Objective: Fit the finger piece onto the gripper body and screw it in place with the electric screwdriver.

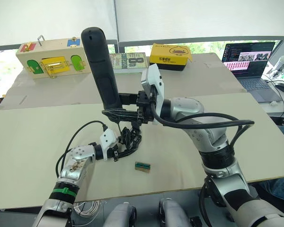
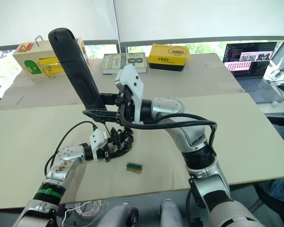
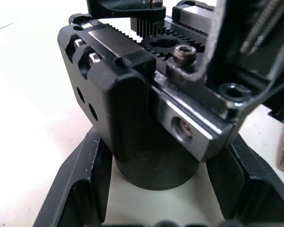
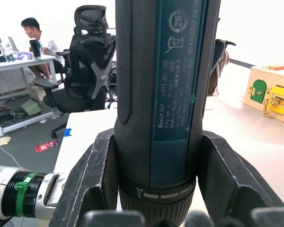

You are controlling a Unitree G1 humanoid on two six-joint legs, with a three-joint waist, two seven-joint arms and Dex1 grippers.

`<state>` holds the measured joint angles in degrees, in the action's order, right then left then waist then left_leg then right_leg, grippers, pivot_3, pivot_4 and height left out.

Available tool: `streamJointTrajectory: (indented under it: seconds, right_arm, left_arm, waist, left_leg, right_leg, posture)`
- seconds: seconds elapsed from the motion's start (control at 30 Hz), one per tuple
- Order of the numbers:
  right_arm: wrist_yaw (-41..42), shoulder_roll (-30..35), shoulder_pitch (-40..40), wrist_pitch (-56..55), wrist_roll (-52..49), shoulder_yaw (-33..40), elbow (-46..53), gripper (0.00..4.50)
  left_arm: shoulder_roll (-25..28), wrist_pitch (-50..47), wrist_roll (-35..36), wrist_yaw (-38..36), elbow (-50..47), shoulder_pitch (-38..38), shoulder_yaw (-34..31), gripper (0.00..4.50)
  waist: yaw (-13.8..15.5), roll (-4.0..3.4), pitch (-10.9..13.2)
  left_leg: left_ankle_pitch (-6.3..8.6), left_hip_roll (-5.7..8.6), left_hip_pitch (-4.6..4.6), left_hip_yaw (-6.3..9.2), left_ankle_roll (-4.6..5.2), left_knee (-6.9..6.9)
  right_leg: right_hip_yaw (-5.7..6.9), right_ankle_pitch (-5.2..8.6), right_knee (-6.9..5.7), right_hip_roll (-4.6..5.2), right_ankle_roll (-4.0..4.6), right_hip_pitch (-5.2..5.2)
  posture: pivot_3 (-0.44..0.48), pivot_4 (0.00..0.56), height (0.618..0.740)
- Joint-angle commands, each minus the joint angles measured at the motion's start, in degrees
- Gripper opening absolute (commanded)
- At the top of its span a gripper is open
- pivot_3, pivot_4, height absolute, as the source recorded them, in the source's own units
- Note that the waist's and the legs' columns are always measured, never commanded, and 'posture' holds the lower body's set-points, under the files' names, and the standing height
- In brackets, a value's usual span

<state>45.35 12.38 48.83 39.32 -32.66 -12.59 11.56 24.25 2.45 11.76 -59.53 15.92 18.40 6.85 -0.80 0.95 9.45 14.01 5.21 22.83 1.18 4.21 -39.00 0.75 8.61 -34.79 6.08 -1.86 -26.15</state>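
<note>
Nearest the head cam: small green-topped block (image 1: 142,166) lying flat on the table (image 1: 33,142), just in front of the work area, apart from both arms. Gripper body (image 1: 130,140) sits on the tabletop just behind it, w/ left gripper (image 1: 123,146) clamped on it – in the left wrist view its fingers (image 3: 80,184) press either side of the round cylindrical base, gear teeth and screw heads facing up. Electric screwdriver (image 1: 101,68) stands nearly upright over the gripper body, rounded end up, leaning slightly away – right gripper (image 1: 120,106) pinches it low on the handle, bit end pointing down at the mechanism. Further back: wooden latch box (image 1: 49,59), book (image 1: 128,60), yellow box (image 1: 169,55); laptop (image 1: 248,61) at far right.
</note>
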Motion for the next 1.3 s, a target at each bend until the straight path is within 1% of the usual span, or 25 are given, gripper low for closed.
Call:
streamJointTrajectory:
  seconds: [0.03, 0.67, 1.3]
  right_arm:
    - [-0.29, -0.76, 1.74, -0.76, -0.37, 1.13, 1.38, 1.92]
    - [-0.24, -1.17, 1.10, -1.46, 0.24, 0.50, 0.91, 1.92]
    - [0.07, -1.35, 0.42, -1.84, 0.97, 0.16, 0.48, 1.92]
  left_arm:
    - [-0.09, -1.37, -0.99, -0.61, 2.27, -1.49, 1.69, 2.28]
    - [-0.04, -1.53, -1.08, -0.45, 2.17, -1.50, 1.69, 2.28]
    - [0.21, -3.79, -0.85, -0.17, -0.38, -1.30, 1.70, 2.28]
  waist:
    - [0.01, 0.00, 0.00]
    - [0.01, 0.00, 0.00]
    - [0.02, 0.00, 0.00]
  left_leg:
    - [0.00, 0.00, 0.00, 0.00, 0.00, 0.00]
    - [0.00, 0.00, 0.00, 0.00, 0.00, 0.00]
    - [0.00, 0.00, 0.01, 0.00, 0.00, 0.00]
  right_leg:
    - [0.00, 0.00, 0.00, 0.00, 0.00, 0.00]
    - [0.00, 0.01, 0.00, 0.00, 0.01, 0.00]
    - [0.01, 0.01, 0.01, 0.00, 0.01, -0.01]
  posture:
    - [0.000, 0.150, 0.740]
    - [0.000, 0.150, 0.740]
    - [0.000, 0.150, 0.740]
